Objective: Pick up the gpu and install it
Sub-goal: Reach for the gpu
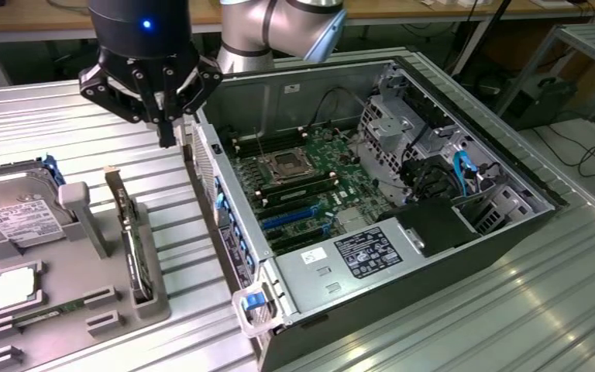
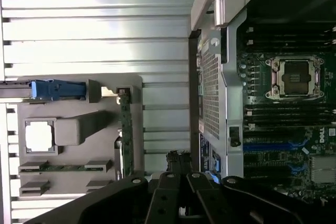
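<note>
Barely begun: gpu (image 1: pixel 129 232) untouched, on edge in grey holder (image 1: pixel 158 302) on table, exterior view's 8 o'clock. Pincer (image 1: pixel 165 133) together, empty, hovering at 11 o'clock between holder and open case (image 1: pixel 245 101). Pickup and install both left.

The lower edge of the gpu (image 1: pixel 132 232) is hidden inside the grey holder (image 1: pixel 157 305).

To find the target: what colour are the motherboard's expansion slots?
Blue slots, clearest in the exterior view.
</note>
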Robot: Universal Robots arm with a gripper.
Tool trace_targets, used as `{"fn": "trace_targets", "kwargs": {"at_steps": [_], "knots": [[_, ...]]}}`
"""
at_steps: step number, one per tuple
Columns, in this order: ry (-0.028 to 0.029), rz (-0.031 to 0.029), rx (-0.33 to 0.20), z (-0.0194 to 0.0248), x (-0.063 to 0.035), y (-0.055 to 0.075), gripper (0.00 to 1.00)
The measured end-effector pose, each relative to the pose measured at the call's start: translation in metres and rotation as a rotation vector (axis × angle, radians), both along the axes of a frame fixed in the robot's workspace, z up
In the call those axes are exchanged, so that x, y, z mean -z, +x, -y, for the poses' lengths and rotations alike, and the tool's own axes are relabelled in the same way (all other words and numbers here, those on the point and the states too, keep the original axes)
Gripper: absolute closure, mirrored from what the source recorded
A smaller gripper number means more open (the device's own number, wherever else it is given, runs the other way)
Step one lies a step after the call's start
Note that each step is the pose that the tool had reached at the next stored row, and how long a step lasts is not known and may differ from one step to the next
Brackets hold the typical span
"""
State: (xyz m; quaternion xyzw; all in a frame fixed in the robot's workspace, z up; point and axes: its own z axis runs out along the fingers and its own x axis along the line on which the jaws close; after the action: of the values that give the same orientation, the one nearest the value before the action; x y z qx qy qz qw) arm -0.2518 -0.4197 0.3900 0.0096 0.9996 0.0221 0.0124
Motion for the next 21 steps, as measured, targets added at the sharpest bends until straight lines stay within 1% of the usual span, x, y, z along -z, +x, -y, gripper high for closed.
{"fn": "trace_targets", "kwargs": {"at_steps": [8, 10, 21], "knots": [[0.0, 0.0, -0.008, 0.0013, 0.0005, -0.022, 0.89], [0.0, 0.0, -0.01, 0.0024, 0.0007, -0.031, 0.89], [0.0, 0.0, -0.021, 0.0079, 0.0021, -0.057, 0.89]]}}
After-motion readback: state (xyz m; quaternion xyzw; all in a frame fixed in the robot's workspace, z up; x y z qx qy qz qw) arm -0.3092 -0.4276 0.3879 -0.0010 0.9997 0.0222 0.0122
